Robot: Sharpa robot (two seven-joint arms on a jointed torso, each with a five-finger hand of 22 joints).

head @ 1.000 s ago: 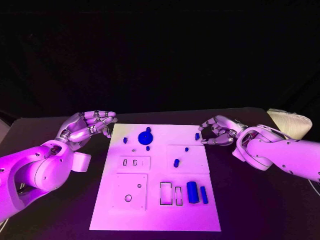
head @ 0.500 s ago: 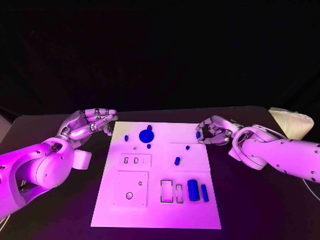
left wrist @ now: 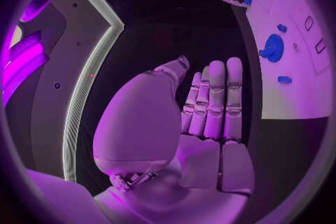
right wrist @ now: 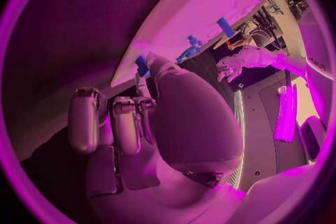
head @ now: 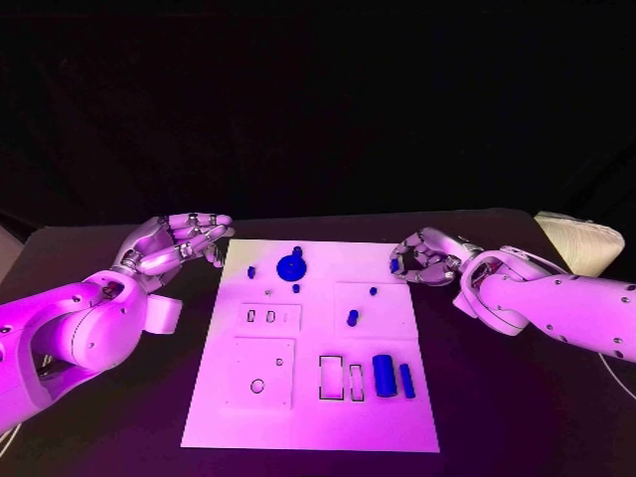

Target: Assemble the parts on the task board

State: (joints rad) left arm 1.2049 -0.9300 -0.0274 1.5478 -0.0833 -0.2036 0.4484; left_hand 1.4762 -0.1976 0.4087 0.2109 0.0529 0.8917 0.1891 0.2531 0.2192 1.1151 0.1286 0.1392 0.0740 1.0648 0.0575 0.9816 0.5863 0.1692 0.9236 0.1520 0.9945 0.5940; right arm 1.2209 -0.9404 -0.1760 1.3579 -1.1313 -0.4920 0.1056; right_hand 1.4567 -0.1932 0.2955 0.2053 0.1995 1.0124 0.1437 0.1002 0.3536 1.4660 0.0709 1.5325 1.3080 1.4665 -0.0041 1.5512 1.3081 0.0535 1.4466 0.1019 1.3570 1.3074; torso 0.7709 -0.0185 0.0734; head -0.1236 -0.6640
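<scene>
The task board (head: 318, 348) is lying in the middle of the black table (head: 519, 397), its long axis running away from the robot. The right hand (head: 425, 260) is hovering at the board's far right corner, fingers curled around a small blue part (head: 396, 265) that it appears to be pinching just above the board's edge; the right wrist view shows a blue piece (right wrist: 142, 65) at the fingertips. The left hand (head: 175, 243) is waiting off the board's far left corner, fingers held together and straight, holding nothing. A round blue part (head: 291, 265) is sitting near the board's far edge, between the hands and somewhat nearer the left. Two blue bars (head: 392, 377) are lying lengthwise near the board's near right side.
</scene>
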